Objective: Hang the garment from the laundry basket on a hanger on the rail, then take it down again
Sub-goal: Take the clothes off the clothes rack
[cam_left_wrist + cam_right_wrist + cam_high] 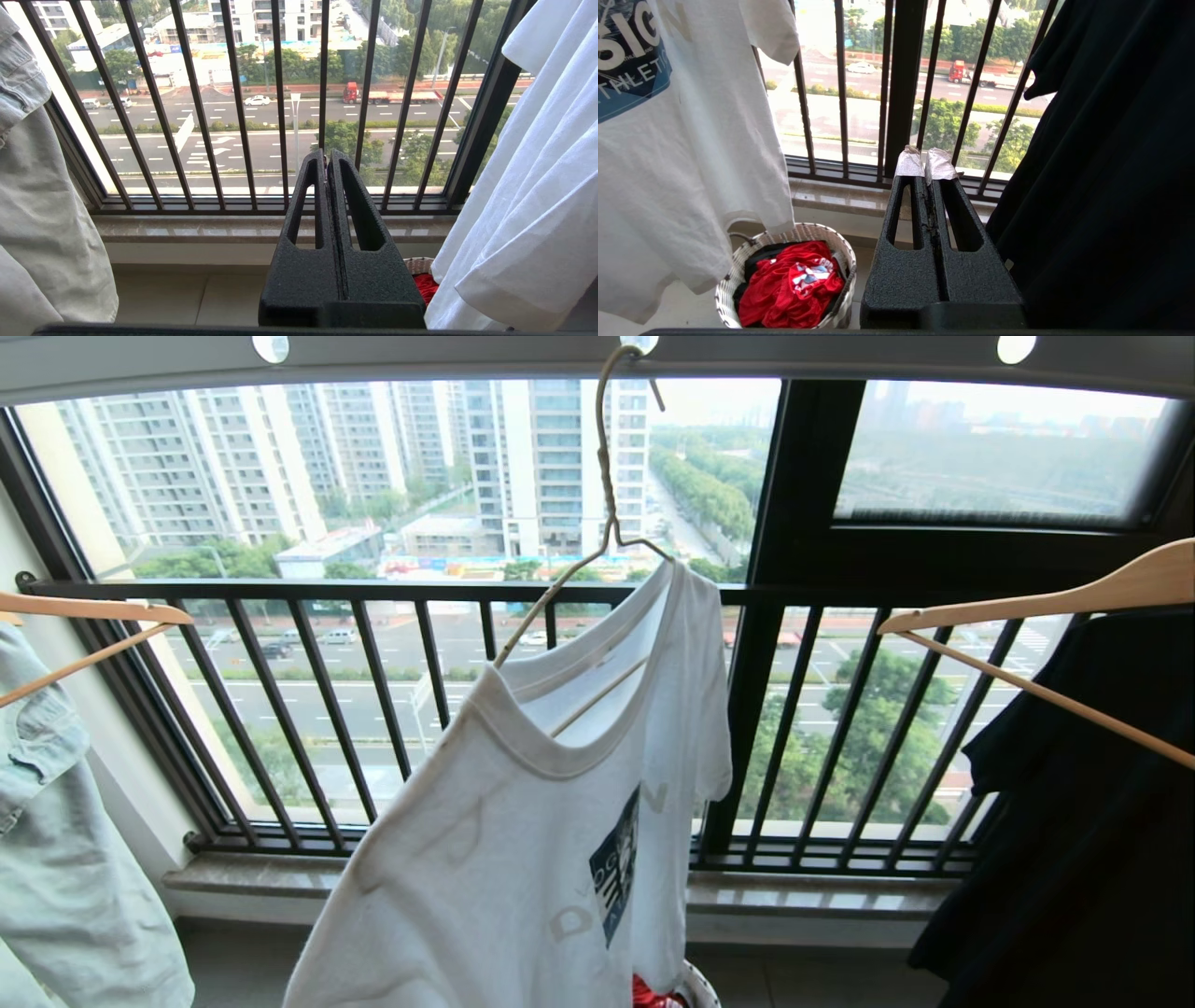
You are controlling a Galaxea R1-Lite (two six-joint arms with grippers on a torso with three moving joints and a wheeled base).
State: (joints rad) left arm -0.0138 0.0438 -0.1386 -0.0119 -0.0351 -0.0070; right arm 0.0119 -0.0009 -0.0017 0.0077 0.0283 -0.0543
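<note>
My head view cuts off the white printed T-shirt (523, 821) at its hem. That shirt hides most of the round white woven basket (698, 987) below.

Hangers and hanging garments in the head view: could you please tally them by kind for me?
Wire hanger: 1
Wooden hangers: 2
White T-shirt: 1
Pale denim garment: 1
Black garment: 1
Total: 6
</note>
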